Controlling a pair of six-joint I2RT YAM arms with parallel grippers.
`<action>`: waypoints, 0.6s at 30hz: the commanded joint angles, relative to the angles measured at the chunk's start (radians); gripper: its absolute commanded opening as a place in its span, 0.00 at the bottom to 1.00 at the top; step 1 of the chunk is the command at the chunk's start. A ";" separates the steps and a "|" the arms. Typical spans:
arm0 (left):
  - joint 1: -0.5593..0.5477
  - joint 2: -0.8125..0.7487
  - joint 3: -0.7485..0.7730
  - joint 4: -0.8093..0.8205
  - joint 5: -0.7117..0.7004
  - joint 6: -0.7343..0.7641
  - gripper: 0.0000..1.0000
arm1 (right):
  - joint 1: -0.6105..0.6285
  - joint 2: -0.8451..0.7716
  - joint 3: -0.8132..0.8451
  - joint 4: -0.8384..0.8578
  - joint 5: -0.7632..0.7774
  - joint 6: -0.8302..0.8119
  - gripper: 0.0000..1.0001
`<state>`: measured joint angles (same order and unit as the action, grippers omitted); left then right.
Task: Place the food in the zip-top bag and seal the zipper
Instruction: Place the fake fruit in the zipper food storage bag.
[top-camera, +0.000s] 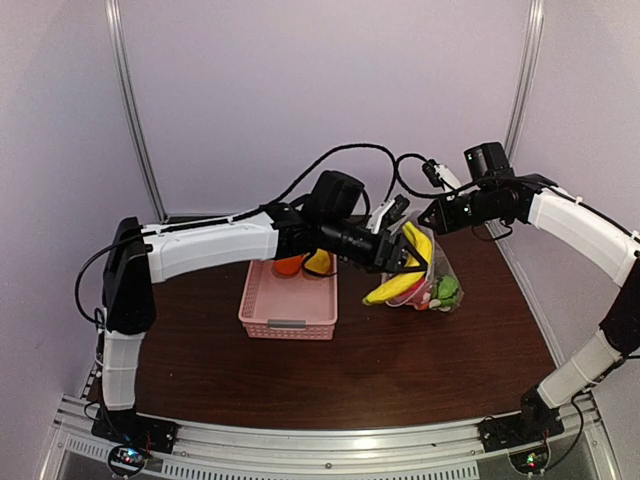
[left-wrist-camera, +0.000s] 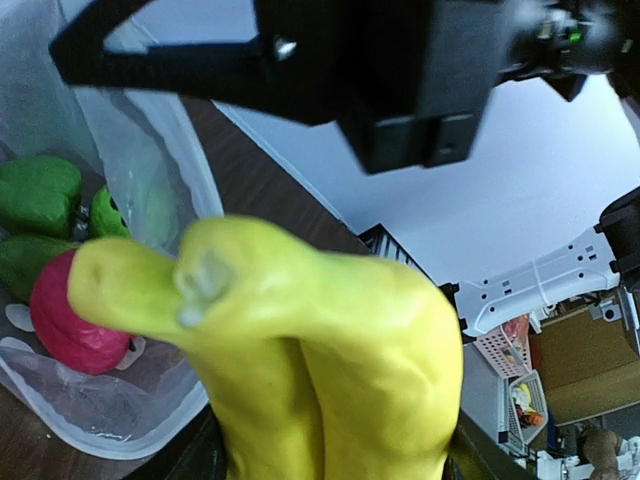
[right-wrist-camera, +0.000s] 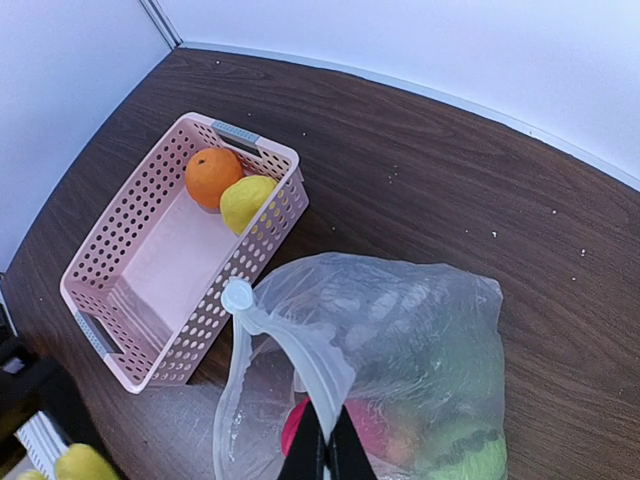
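My left gripper (top-camera: 398, 258) is shut on a yellow banana (left-wrist-camera: 320, 340) and holds it at the mouth of the clear zip-top bag (top-camera: 440, 282). The banana's stem end points into the bag, over a red ball (left-wrist-camera: 70, 315) and green pieces (left-wrist-camera: 40, 195) that lie inside. My right gripper (right-wrist-camera: 325, 445) is shut on the bag's upper mouth edge and holds the zipper (right-wrist-camera: 291, 346) up, so the mouth gapes. An orange (right-wrist-camera: 213, 176) and a yellow piece (right-wrist-camera: 246, 203) lie in the pink basket (right-wrist-camera: 130, 290).
The pink lattice basket (top-camera: 288, 312) stands just left of the bag on the dark wooden table (top-camera: 400, 360). Both arms cross above the basket's far end and the bag. White walls close in the back and sides.
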<state>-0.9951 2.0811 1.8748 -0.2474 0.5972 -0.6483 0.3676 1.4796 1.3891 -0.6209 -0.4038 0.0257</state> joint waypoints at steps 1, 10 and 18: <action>-0.007 0.078 0.052 0.071 0.102 -0.124 0.46 | -0.005 -0.043 0.007 0.016 -0.053 -0.009 0.00; 0.025 0.157 0.086 0.070 0.100 -0.287 0.44 | 0.004 -0.095 -0.029 0.022 -0.153 -0.058 0.00; 0.057 0.175 0.082 0.137 -0.025 -0.460 0.44 | 0.041 -0.120 -0.056 -0.004 -0.189 -0.105 0.00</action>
<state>-0.9668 2.2444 1.9400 -0.1829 0.6643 -0.9829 0.3878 1.3964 1.3540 -0.6182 -0.5426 -0.0441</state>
